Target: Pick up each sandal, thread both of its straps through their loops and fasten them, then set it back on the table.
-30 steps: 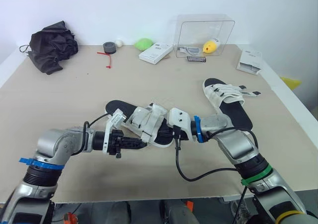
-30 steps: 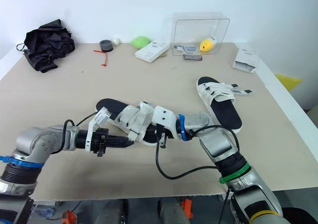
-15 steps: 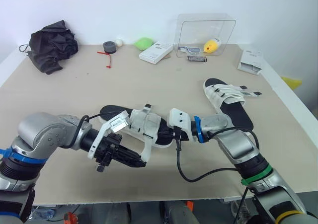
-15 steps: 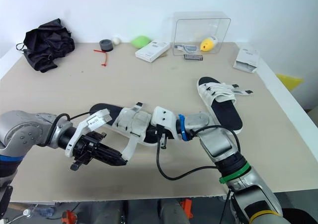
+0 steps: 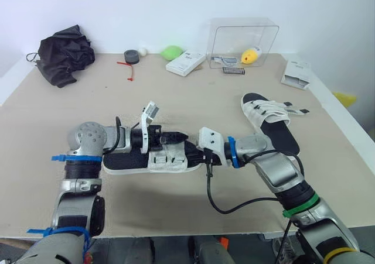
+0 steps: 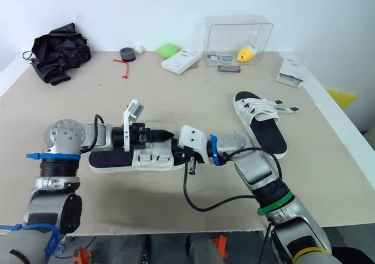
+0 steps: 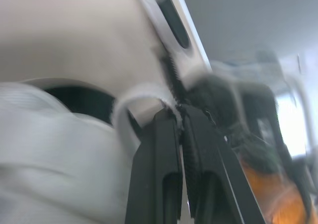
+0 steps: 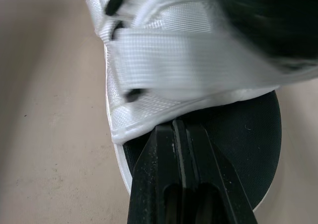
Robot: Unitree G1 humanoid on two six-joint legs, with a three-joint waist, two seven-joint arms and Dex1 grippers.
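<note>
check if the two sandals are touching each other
Apart. The left eye view shows bare table between the near sandal and the far sandal.

The near sandal [image 5: 164,160] and the far sandal [image 5: 266,115] make two. There is one clear box [image 5: 234,36] and one black cloth [image 5: 64,53].

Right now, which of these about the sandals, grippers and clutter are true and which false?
1. The left gripper and the right gripper are both at the nearer black-soled sandal with white straps. True.
2. The second white-strapped sandal is held by a gripper. False: it lies alone on the beige table.
3. The crumpled black cloth sits far left. True.
4. The green rounded object lies beside the second sandal. False: it is at the far edge, near the white flat box.
</note>
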